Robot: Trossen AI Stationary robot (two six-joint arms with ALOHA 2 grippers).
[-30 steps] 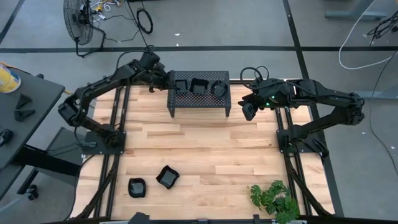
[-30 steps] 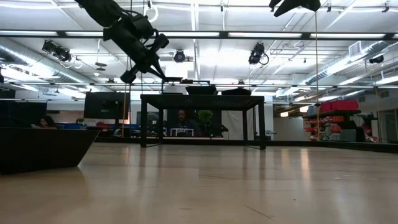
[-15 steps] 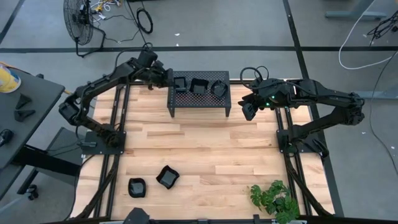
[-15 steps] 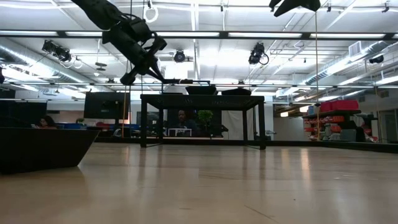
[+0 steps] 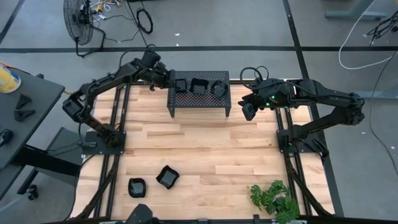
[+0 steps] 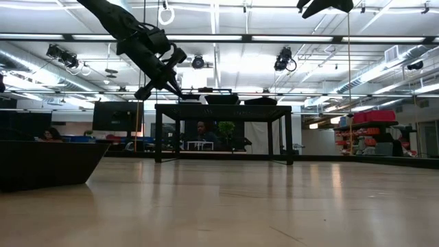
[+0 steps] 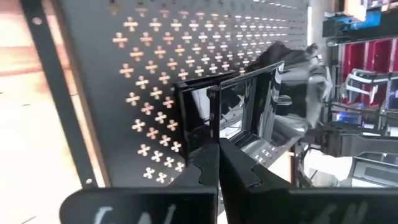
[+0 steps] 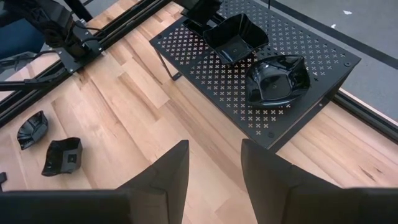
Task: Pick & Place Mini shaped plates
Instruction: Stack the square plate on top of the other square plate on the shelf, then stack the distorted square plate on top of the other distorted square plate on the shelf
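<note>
- Three small glossy black plates sit in a row on the black perforated-metal stand (image 5: 199,99), upper middle of the high view: a square plate (image 5: 181,84), a deeper square dish (image 5: 199,86) and a wavy-edged dish (image 5: 219,88).
- The left gripper (image 5: 169,79) is at the stand's left end, its fingers (image 7: 205,162) closed on the square plate's raised rim.
- Two more black dishes, a rounded one (image 5: 137,186) and a square one (image 5: 167,177), lie on the wooden table (image 5: 205,155), lower left.
- The right gripper (image 5: 247,111) hovers beside the stand's right end, fingers (image 8: 158,177) apart, holding nothing.
- The plates look light, stiff and slippery, likely breakable; the thin rim is the only handhold.
- The neighbouring dish crowds the square plate; a green plant (image 5: 273,199) stands lower right, well clear.
</note>
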